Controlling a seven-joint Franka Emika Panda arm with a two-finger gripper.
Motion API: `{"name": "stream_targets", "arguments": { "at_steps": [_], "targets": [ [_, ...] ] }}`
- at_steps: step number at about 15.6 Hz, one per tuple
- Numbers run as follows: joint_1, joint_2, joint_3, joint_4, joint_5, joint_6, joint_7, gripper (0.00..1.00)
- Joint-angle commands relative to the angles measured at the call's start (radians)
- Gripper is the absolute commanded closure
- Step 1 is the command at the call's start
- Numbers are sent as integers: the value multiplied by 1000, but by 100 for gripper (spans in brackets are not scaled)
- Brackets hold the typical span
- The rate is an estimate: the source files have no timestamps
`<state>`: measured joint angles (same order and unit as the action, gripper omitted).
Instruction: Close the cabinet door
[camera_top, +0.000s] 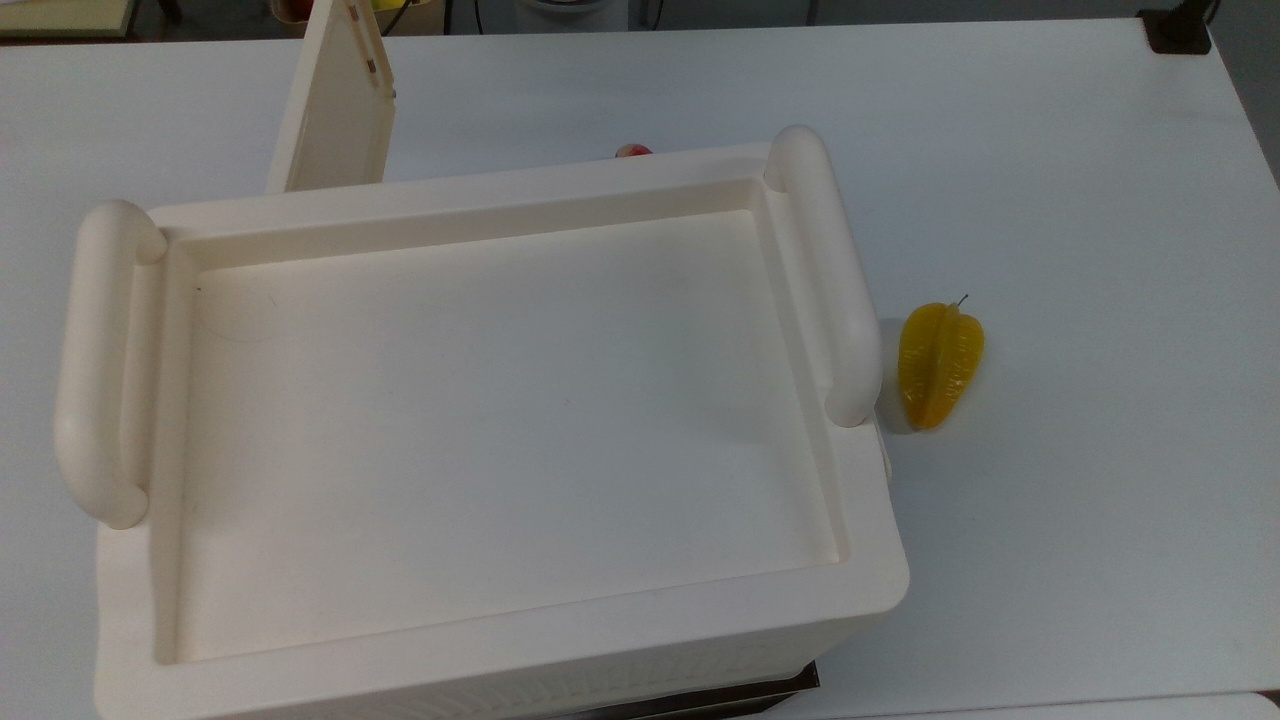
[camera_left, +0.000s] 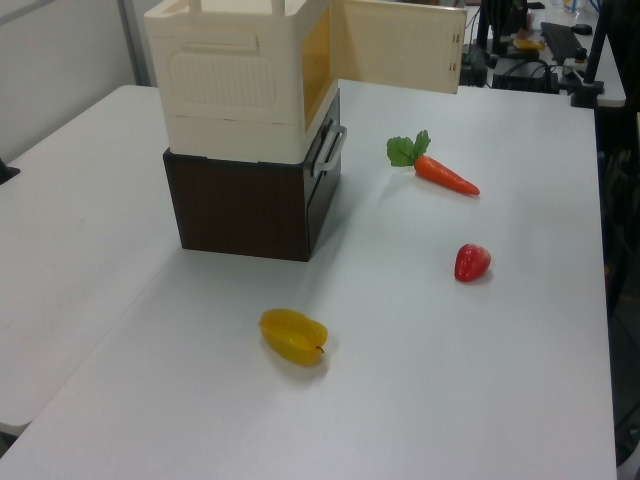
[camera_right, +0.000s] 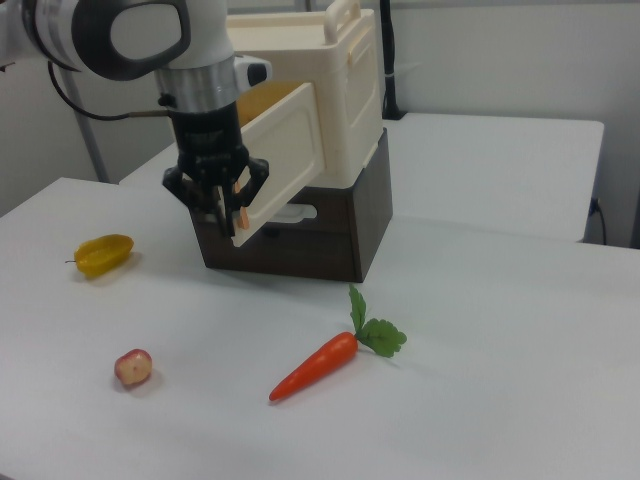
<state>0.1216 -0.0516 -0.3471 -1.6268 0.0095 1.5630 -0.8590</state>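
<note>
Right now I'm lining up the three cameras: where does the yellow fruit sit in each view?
Top view: yellow fruit, right of the cabinet.
Left view: fruit, low centre, in front of the cabinet.
Right view: fruit, far left.
Shared landmark: the cabinet.

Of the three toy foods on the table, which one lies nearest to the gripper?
The carrot. In the right view it lies just to the right view's right of the gripper, while the small red fruit and the yellow fruit lie farther off.
</note>
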Motion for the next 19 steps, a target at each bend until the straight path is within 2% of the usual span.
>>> {"name": "stream_targets", "arguments": {
  "at_steps": [1, 4, 9, 19],
  "targets": [
    [18, 5, -58, -10, -3, 107, -228, 100],
    [18, 30, -65, -11, -5, 222, -314, 100],
    [33, 85, -65, -10, 24, 386, -327, 100],
    [118, 111, -49, -11, 222, 419, -344, 100]
  ]
}}
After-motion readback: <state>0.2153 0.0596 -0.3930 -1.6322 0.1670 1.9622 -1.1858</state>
